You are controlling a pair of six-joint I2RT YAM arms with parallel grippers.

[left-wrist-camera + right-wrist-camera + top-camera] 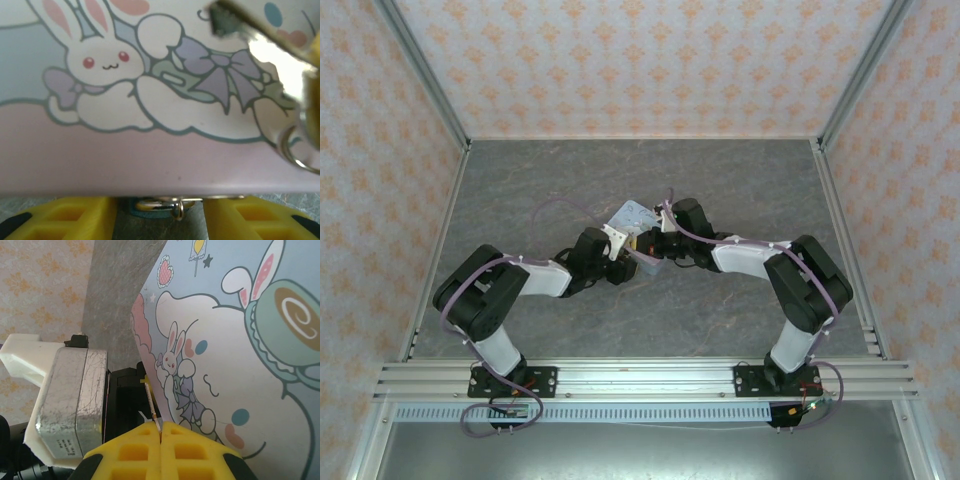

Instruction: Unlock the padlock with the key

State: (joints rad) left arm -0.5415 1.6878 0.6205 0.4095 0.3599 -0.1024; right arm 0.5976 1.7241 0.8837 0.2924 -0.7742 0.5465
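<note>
The tiny teal padlock, with a silver shackle and a small ring, hangs under the edge of a pale tin printed with a white bunny. It sits between the yellow fingers of my left gripper, which are part open around it; the fingertips are hidden by the tin. My right gripper is shut on the thin key, seen edge-on and pointing along the tin's face. In the left wrist view the key is a blurred silver shape at upper right. Both grippers meet mid-table.
The tin rests on the grey table between the two arms. The left arm's silver and white wrist body stands close to the left of the key. Patterned walls enclose the table.
</note>
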